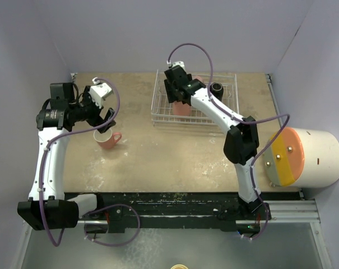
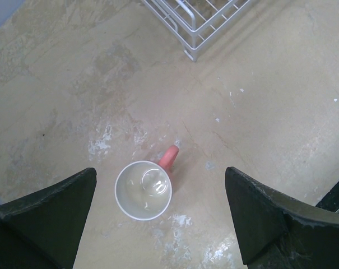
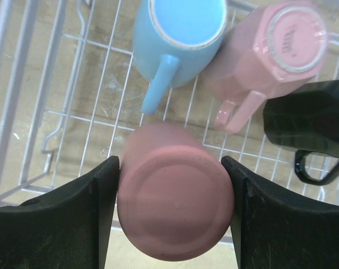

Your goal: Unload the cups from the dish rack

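Observation:
The white wire dish rack [image 1: 228,109] stands at the table's back centre; its corner shows in the left wrist view [image 2: 194,25]. My right gripper [image 3: 172,190] is shut on an upside-down pink cup [image 3: 175,204] over the rack's near left part [image 1: 182,108]. In the rack [image 3: 74,106] lie a light blue cup [image 3: 177,28], a second pink cup [image 3: 264,56] and a black cup [image 3: 309,120], which also shows in the top view [image 1: 216,88]. My left gripper [image 2: 161,216] is open and empty above an upright pink cup [image 2: 143,190] on the table [image 1: 107,139].
A big white cylinder with an orange end [image 1: 306,157] lies at the table's right edge. Pale walls close in the back and sides. A black rail [image 1: 175,204] with the arm bases runs along the near edge.

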Robot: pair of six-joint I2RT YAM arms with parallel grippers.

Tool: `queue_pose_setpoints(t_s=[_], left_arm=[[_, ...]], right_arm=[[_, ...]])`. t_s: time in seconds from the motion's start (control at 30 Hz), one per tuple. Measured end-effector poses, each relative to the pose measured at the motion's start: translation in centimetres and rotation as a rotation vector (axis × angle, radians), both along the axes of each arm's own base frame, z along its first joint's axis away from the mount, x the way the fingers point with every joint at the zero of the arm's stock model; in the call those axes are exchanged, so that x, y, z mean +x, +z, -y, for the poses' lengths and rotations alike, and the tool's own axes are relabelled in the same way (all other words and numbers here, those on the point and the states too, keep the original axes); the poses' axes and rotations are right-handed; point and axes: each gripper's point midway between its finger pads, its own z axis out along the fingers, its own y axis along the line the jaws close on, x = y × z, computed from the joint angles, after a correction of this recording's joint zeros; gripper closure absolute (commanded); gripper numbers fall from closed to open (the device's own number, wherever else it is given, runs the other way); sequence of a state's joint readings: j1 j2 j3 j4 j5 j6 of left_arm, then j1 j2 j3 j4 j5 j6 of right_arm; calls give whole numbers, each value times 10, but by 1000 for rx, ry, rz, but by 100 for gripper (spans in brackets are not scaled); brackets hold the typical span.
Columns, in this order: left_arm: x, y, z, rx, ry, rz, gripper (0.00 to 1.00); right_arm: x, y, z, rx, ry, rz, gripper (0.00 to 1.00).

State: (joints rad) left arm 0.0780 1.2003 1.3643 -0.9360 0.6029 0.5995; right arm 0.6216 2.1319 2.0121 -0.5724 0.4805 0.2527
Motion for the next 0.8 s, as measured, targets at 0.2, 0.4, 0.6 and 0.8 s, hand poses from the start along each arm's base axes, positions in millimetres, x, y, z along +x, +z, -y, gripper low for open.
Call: queue_pose_setpoints(t_s=[0.2, 0.4, 0.6, 0.8], left_arm=[[-5, 1, 6, -10, -46, 27, 1], [-17, 12, 21, -37, -150, 102, 1], [-30, 38, 36, -56, -261, 269, 1], [-46, 73, 49, -9, -384, 528, 1]], right_arm=[[-3, 81, 1, 94, 2, 123, 100], [-38, 183, -1, 321, 70, 242, 100], [-99, 225, -22, 613, 225, 196, 100], [-146, 213, -67, 927, 388, 12, 100]])
